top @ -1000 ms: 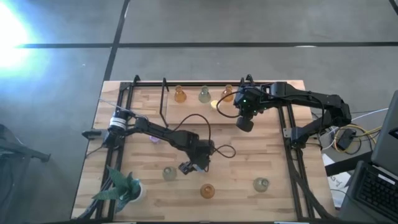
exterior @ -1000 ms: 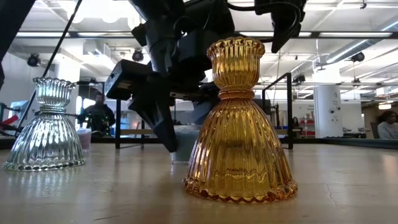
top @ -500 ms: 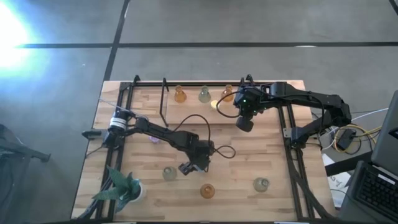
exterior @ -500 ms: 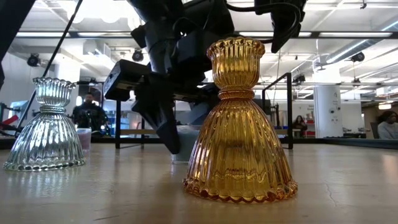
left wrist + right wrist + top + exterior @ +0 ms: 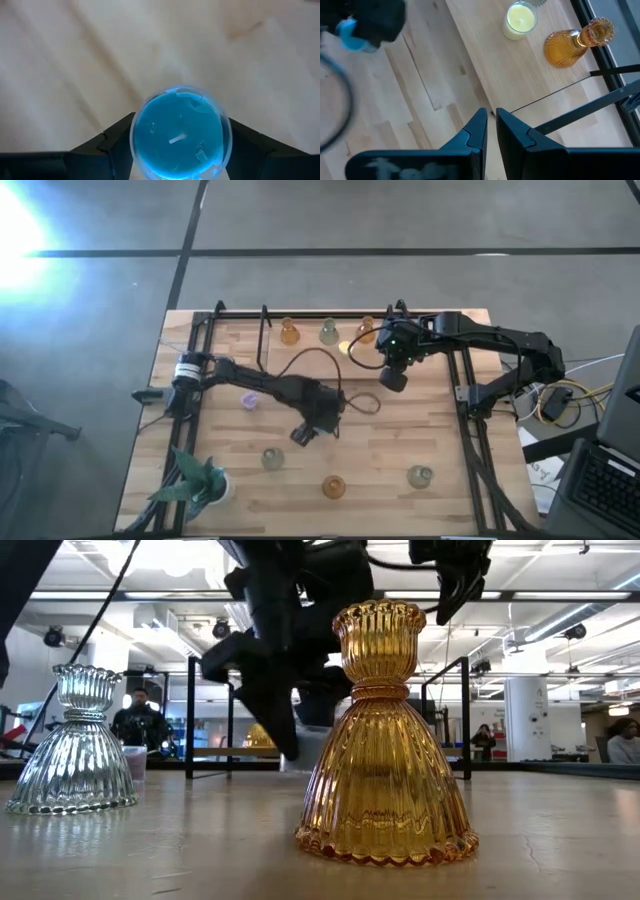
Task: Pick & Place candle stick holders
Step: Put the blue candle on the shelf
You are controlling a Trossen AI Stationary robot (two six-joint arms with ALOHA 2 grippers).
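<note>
Wooden table (image 5: 430, 435) seen from above, with a black frame rail along its sides. The left gripper (image 5: 303, 435) hangs over the middle of the table, nearer the front edge, and pinches a blue candle holder (image 5: 177, 132) between its two dark fingers (image 5: 115, 142); the round blue glass fills the gap between them in the wrist view. The blue holder is lifted clear of the wood.

The right gripper (image 5: 490, 125) hovers near the back edge, right of centre, with its fingers pressed almost together and nothing between them.

Along the back edge stand an amber holder (image 5: 289, 332), a grey-green holder (image 5: 329, 333), and a second amber holder (image 5: 366, 330) just beside a low yellow holder (image 5: 346, 346). A small purple holder (image 5: 250, 401) sits toward the left side, close under the left arm.

Near the front edge stand three more: a pale green holder (image 5: 272, 459), an amber ribbed holder (image 5: 333, 486) and a clear greenish holder (image 5: 419, 476), well apart from one another. In the low view the amber ribbed holder stands upright in front, with a clear ribbed one to its side.

A leafy plant in a white pot (image 5: 200, 483) occupies the front left corner.
</note>
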